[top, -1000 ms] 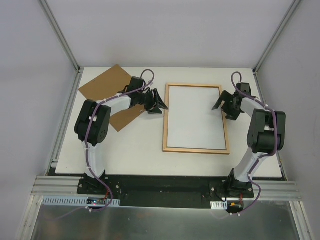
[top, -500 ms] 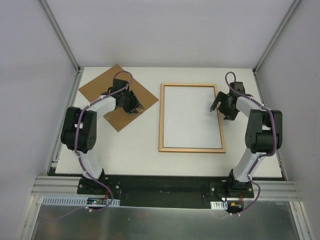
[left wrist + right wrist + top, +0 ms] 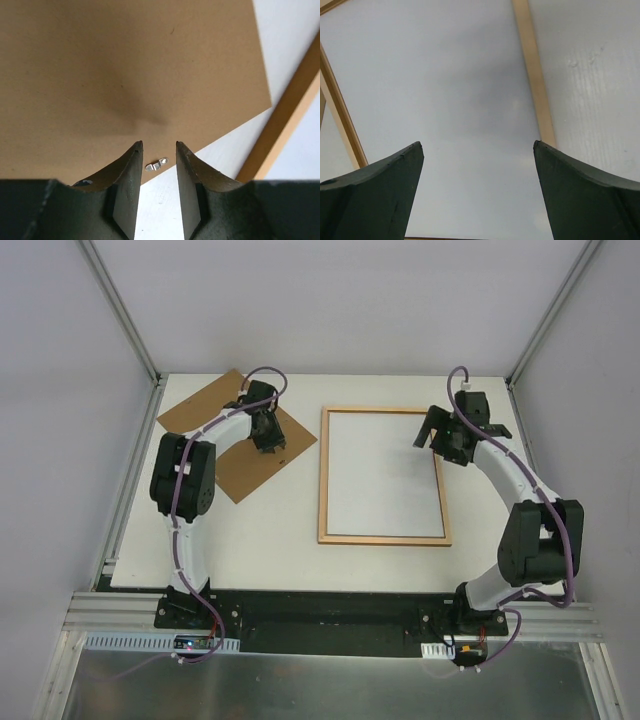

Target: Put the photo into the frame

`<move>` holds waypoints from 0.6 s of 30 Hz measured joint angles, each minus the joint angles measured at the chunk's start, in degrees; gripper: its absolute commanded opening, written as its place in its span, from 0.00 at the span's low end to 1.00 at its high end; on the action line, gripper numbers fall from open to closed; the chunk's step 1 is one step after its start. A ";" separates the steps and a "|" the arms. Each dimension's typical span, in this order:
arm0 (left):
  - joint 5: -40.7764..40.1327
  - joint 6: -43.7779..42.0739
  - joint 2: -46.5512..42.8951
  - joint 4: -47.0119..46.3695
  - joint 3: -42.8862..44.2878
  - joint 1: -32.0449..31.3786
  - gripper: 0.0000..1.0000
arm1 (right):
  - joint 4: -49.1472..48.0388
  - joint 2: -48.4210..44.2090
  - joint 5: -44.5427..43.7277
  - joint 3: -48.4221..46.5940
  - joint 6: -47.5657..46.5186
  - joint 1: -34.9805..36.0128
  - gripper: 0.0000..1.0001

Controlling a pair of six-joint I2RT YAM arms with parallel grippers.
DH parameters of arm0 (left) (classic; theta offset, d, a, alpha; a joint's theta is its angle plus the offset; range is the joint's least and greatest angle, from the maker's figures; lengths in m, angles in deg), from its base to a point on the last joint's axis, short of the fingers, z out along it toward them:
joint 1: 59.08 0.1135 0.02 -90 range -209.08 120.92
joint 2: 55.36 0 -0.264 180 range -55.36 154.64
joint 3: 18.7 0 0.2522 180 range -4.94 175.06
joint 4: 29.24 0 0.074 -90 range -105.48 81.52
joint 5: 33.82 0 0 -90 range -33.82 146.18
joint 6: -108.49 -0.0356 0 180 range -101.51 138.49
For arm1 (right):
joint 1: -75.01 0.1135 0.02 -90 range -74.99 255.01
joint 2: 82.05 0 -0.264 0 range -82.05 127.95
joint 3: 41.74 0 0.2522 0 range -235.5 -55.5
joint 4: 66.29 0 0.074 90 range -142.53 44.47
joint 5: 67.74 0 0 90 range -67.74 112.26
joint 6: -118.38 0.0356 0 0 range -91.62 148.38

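The frame (image 3: 384,540) with a thin orange-brown border lies flat mid-table. A plain white surface (image 3: 383,472) fills it; the photo's printed face is not in view. My right gripper (image 3: 437,440) hovers wide open and empty over the frame's far right edge; in the right wrist view the white surface lies between its fingers. My left gripper (image 3: 270,446) hangs over the near right edge of the loose brown board (image 3: 205,415), narrowly open and empty. A small metal clip (image 3: 156,164) lies on that board (image 3: 125,65) between the fingertips (image 3: 138,148).
The brown board lies tilted at the far left of the white table (image 3: 260,540). The frame's left border shows in the left wrist view (image 3: 285,120). Metal posts and grey walls enclose the table on three sides.
My left gripper has pulled away from the frame's left edge to over the brown board and narrowed. The frame has shifted slightly left. My right gripper has moved a little farther back.
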 measured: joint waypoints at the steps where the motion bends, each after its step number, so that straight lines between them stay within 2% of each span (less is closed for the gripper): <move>1: -0.07 -0.42 0.70 0.46 0.26 -0.44 0.32 | 0.04 -0.26 -0.04 0.00 0.00 0.76 0.93; 12: -1.25 -2.58 4.90 3.32 4.35 -11.54 0.31 | 2.62 -0.76 -2.14 -1.25 0.04 6.73 0.93; 18: -1.01 -2.25 7.74 3.74 7.67 -15.06 0.31 | 3.13 -2.12 -3.08 -1.88 0.04 7.58 0.93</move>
